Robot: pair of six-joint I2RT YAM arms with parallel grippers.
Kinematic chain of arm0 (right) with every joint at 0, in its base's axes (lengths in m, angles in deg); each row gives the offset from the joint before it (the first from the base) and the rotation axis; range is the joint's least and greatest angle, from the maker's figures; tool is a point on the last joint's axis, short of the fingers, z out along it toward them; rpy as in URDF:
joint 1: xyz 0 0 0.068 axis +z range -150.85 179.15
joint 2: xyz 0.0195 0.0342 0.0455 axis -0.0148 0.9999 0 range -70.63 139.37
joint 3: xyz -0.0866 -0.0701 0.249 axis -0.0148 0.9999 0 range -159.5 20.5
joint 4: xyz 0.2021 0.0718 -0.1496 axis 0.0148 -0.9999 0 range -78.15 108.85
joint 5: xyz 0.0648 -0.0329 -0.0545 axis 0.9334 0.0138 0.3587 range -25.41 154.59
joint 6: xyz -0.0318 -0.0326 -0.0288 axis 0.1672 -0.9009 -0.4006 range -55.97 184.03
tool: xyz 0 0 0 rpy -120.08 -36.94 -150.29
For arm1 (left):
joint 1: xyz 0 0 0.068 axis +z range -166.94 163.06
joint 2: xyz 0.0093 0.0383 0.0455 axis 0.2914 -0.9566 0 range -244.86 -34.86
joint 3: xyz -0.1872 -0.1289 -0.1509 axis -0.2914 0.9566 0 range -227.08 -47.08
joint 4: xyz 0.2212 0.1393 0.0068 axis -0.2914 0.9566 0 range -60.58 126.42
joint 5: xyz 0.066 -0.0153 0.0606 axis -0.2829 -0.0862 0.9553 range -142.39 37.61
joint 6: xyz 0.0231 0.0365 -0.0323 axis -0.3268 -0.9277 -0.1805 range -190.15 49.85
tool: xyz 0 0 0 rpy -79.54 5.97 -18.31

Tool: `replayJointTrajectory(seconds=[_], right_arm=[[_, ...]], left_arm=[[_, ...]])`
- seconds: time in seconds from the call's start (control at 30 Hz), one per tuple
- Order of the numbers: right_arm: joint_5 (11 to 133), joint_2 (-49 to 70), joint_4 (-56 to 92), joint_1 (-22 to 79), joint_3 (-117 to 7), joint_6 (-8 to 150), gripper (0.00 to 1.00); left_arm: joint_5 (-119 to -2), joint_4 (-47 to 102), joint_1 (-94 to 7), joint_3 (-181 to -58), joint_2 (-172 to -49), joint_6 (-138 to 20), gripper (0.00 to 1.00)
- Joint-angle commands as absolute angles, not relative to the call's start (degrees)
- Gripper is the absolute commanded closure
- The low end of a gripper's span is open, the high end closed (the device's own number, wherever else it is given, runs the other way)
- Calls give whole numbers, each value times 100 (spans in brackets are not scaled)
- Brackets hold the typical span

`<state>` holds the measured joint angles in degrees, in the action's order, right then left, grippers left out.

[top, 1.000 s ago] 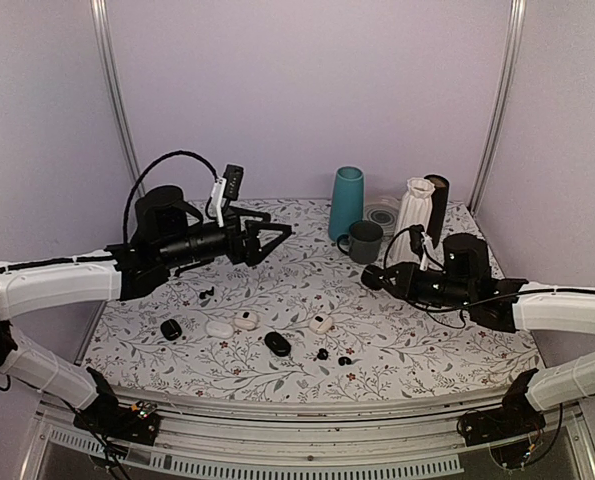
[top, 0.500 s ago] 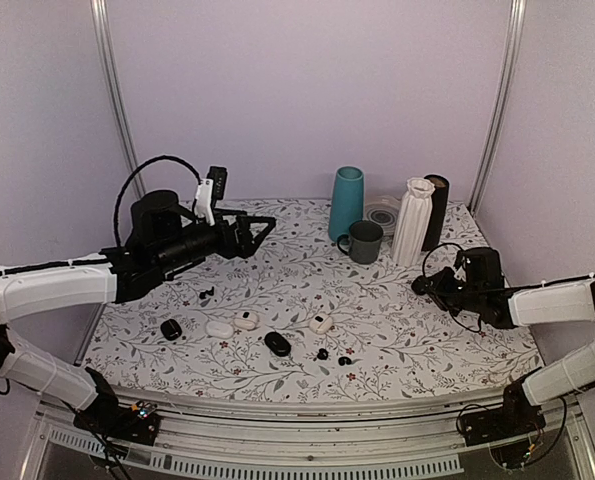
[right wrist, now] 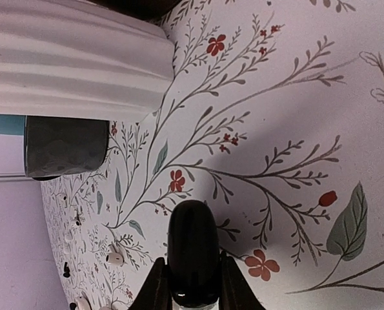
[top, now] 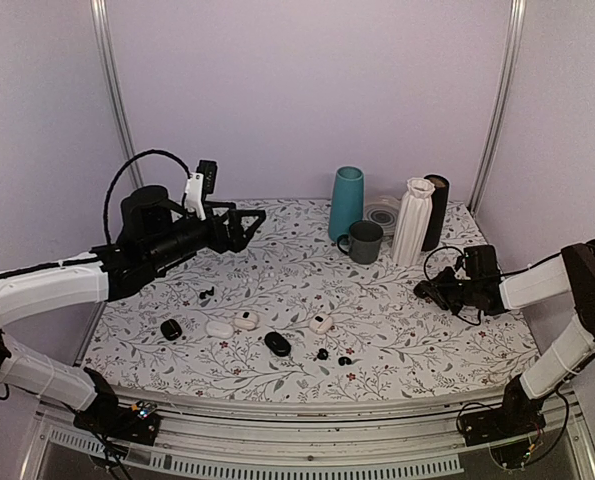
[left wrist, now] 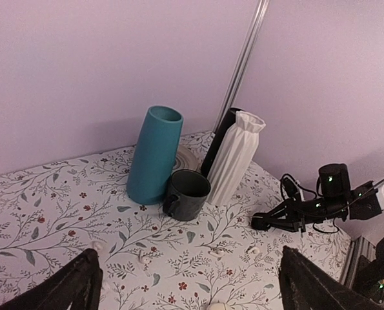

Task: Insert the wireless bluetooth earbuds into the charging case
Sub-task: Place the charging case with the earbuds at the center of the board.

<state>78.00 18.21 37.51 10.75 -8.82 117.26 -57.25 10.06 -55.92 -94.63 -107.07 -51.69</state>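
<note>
The right gripper (right wrist: 193,287) has its fingers (right wrist: 158,290) clenched on a glossy black oval case (right wrist: 193,248). The case stands out past the fingertips, close over the flowered counter (right wrist: 288,110); whether it touches the cloth cannot be told. In the top view this gripper (top: 423,290) sits low at the right of the frame, below the white ribbed vase (top: 412,221).

The left gripper (left wrist: 188,258) has its fingers (left wrist: 75,287) spread wide, one at each lower corner of the wrist view, with nothing between them but open counter. From above, the left gripper (top: 249,224) hangs in the air at the upper left of the counter.

The wireless bluetooth earbuds (top: 322,354) are two tiny glossy black beads, too small to show any detail. They lie loose side by side near the lower middle of the counter in the top view, close together. Just left of them rests a second black case (top: 277,343), much larger than either bud, and a small white case (top: 321,323) sits just above them.

The earbuds lie well apart from both sets of fingers: below and right of the left gripper, below and left of the right gripper.
</note>
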Motion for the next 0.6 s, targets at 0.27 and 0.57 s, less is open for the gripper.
replayJointTrajectory(seconds=[0.27, 0.57], right_arm=[[7728, 1721, 4014, 1048, -749, 11933, 70], [7697, 1270, 3800, 1049, -618, 11889, 49]], left_arm=[[-5589, 812, -5500, -9208, -10368, -5191, 4], [-5713, 710, -5505, -9181, -10358, -5241, 4]])
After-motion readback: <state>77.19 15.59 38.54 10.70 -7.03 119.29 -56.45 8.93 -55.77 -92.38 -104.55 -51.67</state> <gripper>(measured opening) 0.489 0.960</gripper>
